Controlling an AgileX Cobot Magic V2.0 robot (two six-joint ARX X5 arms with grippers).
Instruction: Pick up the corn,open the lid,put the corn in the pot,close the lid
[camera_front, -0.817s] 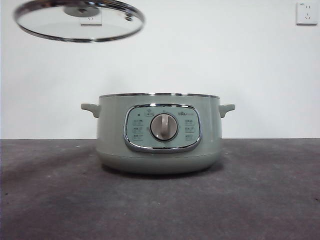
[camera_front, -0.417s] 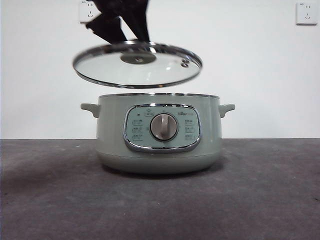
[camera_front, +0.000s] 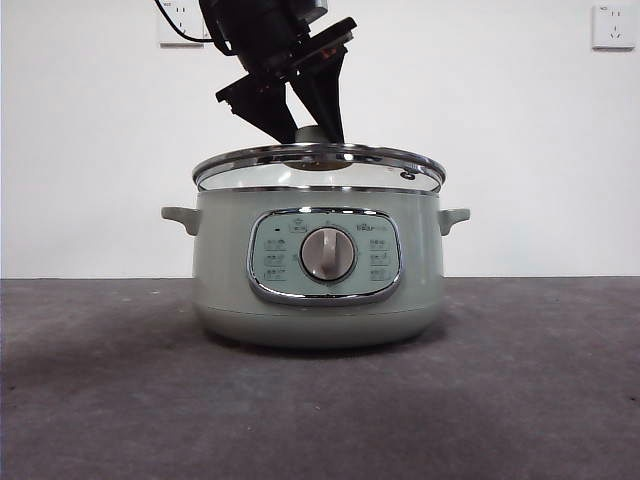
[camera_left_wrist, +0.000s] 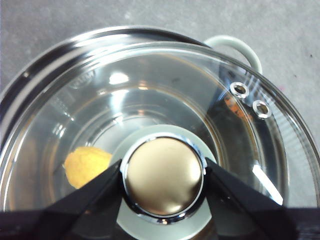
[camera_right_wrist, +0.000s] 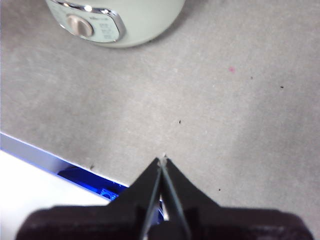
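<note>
Lid held just above pot; corn inside.

Pot (camera_front: 318, 290) stands on table (camera_front: 520, 390), lid (camera_front: 318, 168) held just above its rim. Left gripper (camera_left_wrist: 163, 175) clamps the knob (camera_left_wrist: 163, 175). Only the left wrist view shows corn (camera_left_wrist: 86, 165) through the glass. Right gripper (camera_right_wrist: 163, 161) closed, empty, well apart.

Glass lid (camera_front: 318, 166) held just above sage-green pot (camera_front: 318, 300), yellow corn (camera_left_wrist: 87, 165) inside.

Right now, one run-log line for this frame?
left gripper: shut on lid knob | lid: over pot | corn: inside pot | right gripper: shut, idle
</note>
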